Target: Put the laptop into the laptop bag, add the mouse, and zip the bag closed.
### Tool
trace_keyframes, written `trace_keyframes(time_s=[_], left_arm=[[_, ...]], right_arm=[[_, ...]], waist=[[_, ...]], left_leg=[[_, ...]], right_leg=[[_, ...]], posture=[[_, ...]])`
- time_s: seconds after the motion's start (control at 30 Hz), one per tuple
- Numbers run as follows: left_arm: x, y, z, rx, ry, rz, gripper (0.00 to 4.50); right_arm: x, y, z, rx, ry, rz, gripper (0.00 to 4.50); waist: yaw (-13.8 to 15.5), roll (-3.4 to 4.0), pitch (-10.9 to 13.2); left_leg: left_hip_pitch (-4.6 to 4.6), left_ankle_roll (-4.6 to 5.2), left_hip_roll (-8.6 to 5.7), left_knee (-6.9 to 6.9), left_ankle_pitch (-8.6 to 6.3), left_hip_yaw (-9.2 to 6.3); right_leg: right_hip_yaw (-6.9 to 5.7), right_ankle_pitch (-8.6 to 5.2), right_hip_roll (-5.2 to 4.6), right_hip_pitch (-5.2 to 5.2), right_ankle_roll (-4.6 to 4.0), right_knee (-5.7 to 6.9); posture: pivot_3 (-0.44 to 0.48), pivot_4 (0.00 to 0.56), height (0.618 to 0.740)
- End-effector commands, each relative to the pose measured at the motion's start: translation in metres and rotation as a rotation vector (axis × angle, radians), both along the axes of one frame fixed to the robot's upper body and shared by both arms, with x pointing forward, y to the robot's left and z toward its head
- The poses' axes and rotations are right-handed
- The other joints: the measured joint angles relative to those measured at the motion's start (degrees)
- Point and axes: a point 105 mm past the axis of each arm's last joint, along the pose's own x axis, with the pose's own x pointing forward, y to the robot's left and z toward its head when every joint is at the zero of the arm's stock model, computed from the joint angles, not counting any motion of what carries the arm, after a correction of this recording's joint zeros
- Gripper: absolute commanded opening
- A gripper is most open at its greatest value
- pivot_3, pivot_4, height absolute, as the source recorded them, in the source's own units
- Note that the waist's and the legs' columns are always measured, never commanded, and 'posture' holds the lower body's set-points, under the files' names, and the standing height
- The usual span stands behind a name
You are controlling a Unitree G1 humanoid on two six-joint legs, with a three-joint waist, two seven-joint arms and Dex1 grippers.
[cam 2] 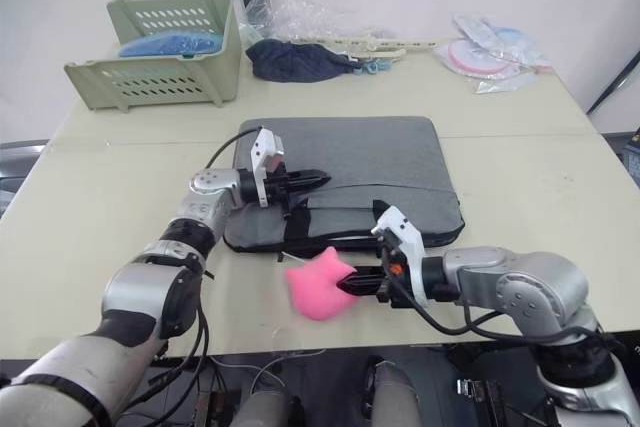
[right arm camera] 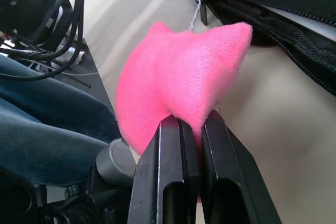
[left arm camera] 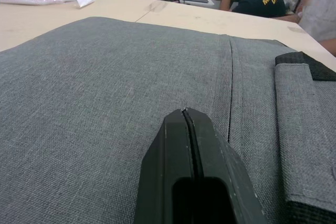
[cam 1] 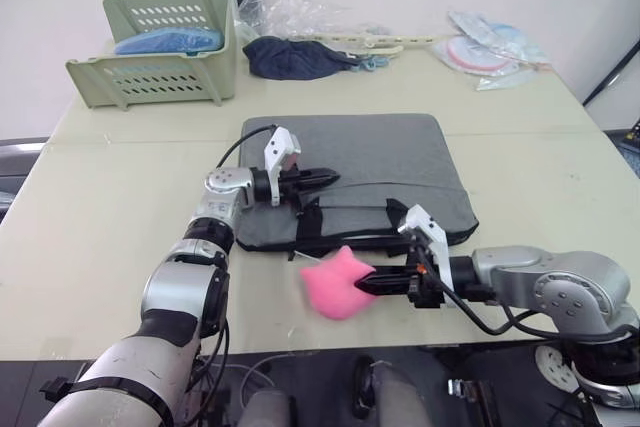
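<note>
Nearest the robot, the right hand (cam 1: 362, 281) is seen clamped on the pink fluffy charm (cam 1: 335, 283) of the bag; in the right wrist view its two black fingers (right arm camera: 168, 171) are pressed into the plush at the charm's lower edge. The charm is held at the near edge of the pale beige desk (cam 1: 90, 237), just in front of the bag's black zip edge (right arm camera: 273, 9), to which it is joined by a short white cord (right arm camera: 194, 15).

Behind the charm, the flat grey fabric rectangular laptop bag (cam 1: 375, 162) is laid flat at the middle of the desk, with its black strap handles (cam 1: 345, 215) lying along the near side. The left hand (cam 1: 330, 177) is held low over the left part of the bag, and its two fingers (left arm camera: 205, 177) are shown pressed together with nothing between them.

Farther back, a pale green slotted plastic basket (cam 1: 165, 67) is set at the far left corner, with a blue object inside. A dark blue cloth bundle (cam 1: 295, 57) is placed beside it, with crumpled clear plastic wrapping (cam 1: 295, 12) behind. Flat plastic packets (cam 1: 490, 52) are spread at the far right.
</note>
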Motion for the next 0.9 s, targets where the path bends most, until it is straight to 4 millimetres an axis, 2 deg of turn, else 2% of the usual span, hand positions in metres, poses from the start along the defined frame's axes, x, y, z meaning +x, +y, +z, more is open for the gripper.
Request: trace_keyframes(time_s=[0.03,0.53,0.9], left_arm=[[-0.019,-0.002,-0.056,0.076,0.179,-0.022,0.0],[-0.021,-0.001,-0.066,0.093,0.203,-0.001,0.0],[-0.025,0.003,-0.079,0.138,0.217,0.003,0.0]], right_arm=[[-0.01,-0.01,0.007,-0.013,-0.025,-0.013,0.06],[-0.015,-0.04,0.005,-0.072,-0.006,-0.118,0.06],[-0.018,-0.057,0.002,-0.114,0.013,-0.174,0.06]], waist=[[0.01,0.04,-0.05],[0.04,0.24,-0.22],[-0.03,0.69,-0.56]], left_leg=[[0.0,0.01,0.0,0.0,-0.01,-0.01],[0.09,0.11,-0.01,0.0,-0.06,-0.16],[0.22,0.2,-0.02,-0.03,-0.11,-0.45]], right_leg=[[-0.01,0.0,0.0,0.03,0.0,-0.03],[-0.1,0.05,-0.01,0.3,0.09,-0.27],[-0.34,0.12,-0.02,0.77,0.21,-0.69]], posture=[[0.0,0.15,0.74],[0.0,0.15,0.74],[0.0,0.15,0.74]])
